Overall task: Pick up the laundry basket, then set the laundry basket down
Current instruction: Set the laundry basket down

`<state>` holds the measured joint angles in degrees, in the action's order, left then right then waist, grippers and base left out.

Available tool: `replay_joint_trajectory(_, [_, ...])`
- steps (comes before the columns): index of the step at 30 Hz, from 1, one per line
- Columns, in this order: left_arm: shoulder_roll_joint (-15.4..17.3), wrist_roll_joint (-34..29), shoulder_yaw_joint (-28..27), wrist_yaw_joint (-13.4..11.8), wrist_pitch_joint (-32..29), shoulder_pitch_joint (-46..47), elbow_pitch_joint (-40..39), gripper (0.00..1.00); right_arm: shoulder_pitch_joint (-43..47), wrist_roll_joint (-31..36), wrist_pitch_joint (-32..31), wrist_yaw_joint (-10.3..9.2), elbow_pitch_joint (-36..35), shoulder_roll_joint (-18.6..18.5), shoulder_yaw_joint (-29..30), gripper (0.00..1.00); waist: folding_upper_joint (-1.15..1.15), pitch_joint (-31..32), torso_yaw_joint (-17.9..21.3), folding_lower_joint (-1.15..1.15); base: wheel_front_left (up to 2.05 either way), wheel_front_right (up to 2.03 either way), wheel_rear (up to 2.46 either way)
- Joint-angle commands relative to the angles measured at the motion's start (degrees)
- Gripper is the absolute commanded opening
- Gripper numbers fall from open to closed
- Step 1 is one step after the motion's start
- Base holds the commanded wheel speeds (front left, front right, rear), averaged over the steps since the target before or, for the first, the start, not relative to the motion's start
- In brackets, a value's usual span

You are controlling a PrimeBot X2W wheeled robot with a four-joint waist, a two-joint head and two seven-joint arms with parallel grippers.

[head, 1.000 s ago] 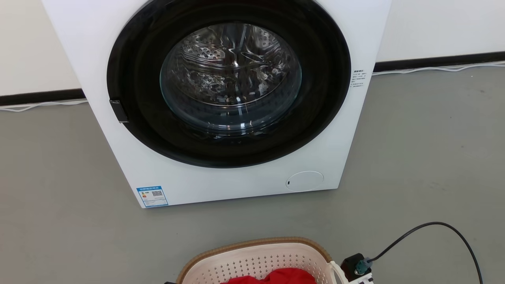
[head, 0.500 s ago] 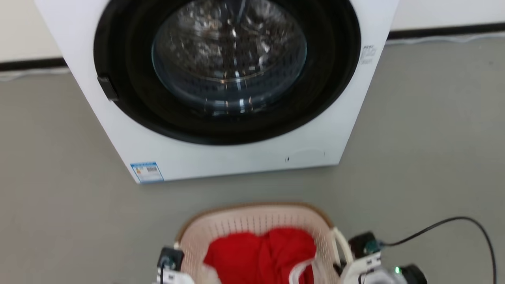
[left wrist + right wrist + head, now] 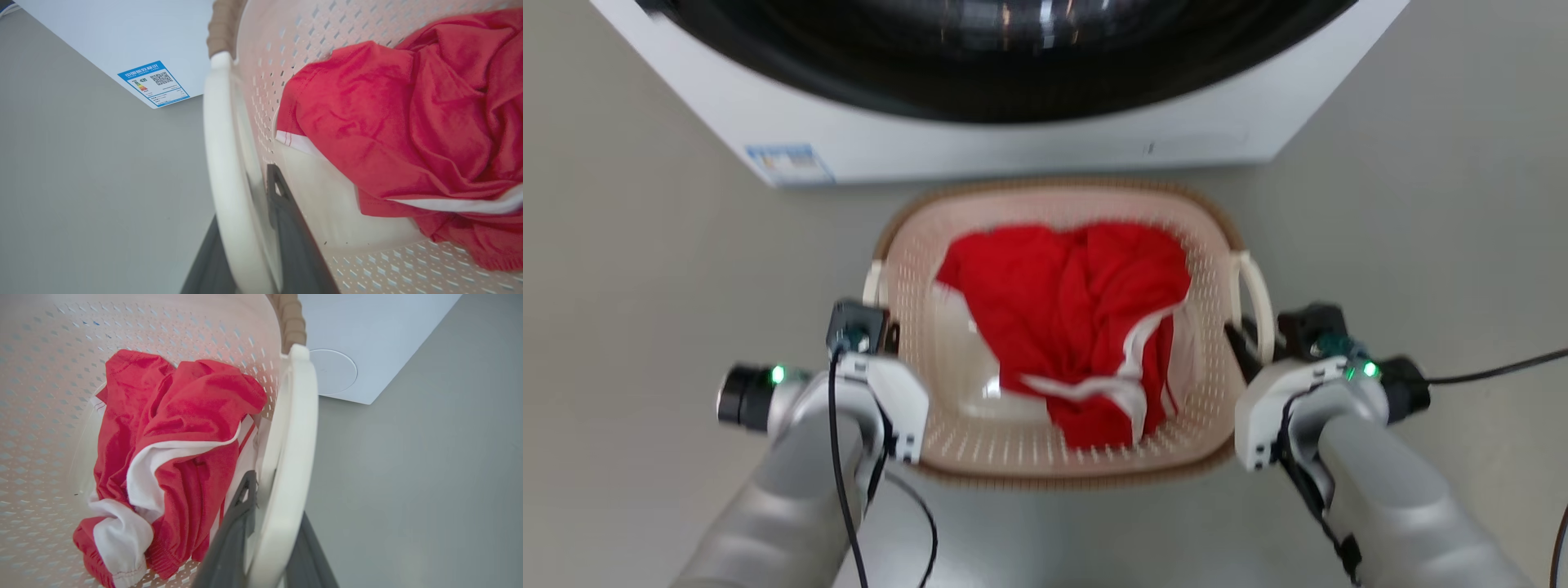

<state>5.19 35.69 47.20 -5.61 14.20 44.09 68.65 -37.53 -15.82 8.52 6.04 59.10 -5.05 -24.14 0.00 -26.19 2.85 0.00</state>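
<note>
Left gripper point(image 3: 245, 196): its two long dark fingers straddle the white left loop handle point(image 3: 222, 143), one inside the loop against the basket wall and one outside. It is clamped on that handle. In the head view, the left gripper point(image 3: 890, 331) sits at the basket's left side.

Right gripper point(image 3: 278, 496): it mirrors the left, with one dark finger inside the white right loop handle point(image 3: 296, 428) and one outside, closed around it. From the head, the right gripper point(image 3: 1241, 343) meets the handle point(image 3: 1254, 290) at the basket's right side.

Task thing: the small cream-white perforated plastic laundry basket point(image 3: 1062, 192) with a brown woven-look rim is between the two pale forearms, held by both handles. I cannot tell whether its base touches the floor.

Contents: a crumpled red garment with white trim point(image 3: 1070, 302) lies in the basket, bunched around the middle.

Beyond: a large white washing machine point(image 3: 980, 147) stands just behind the basket. It has a blue label point(image 3: 154, 83) at its lower left corner and a round white cover point(image 3: 333, 371) at its lower right.

Ground: a plain grey floor point(image 3: 645, 286). A black cable point(image 3: 1494, 371) trails off from the right wrist.
</note>
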Motion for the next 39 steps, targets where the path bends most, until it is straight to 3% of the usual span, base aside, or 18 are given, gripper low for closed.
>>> replay_joint_trajectory(1, [0.04,-1.41,-0.45,0.37,0.42,1.69,-1.25,0.0,-0.98,1.72,1.91,1.45,-1.33,2.17,-1.47,0.0,0.0,-8.45,-1.86,0.0,0.0,0.0,0.0])
replay_joint_trajectory(6, [0.25,-2.12,-1.23,0.31,0.74,6.28,-2.05,0.0,-4.31,5.74,3.91,1.45,-0.57,2.17,2.51,0.0,0.0,-15.56,-2.91,0.0,0.0,0.0,0.0])
replay_joint_trajectory(14, [2.58,-5.42,-5.21,-1.33,0.78,9.43,-10.26,0.0,-8.07,10.38,5.87,1.45,-2.2,2.17,8.57,0.0,0.0,-22.98,-3.61,0.0,0.0,0.0,0.0])
replay_joint_trajectory(25, [3.34,-10.84,-10.89,-0.43,0.79,8.64,-15.6,0.0,-8.84,13.56,6.42,1.45,-3.99,2.17,11.94,0.0,0.0,-25.47,-3.4,0.0,0.0,0.0,0.0])
replay_joint_trajectory(39, [2.05,-15.12,-14.64,0.93,0.8,8.43,-14.49,0.0,-8.87,14.58,6.47,1.45,-5.11,2.17,13.44,0.0,0.0,-26.2,-3.35,0.0,0.0,0.0,0.0])
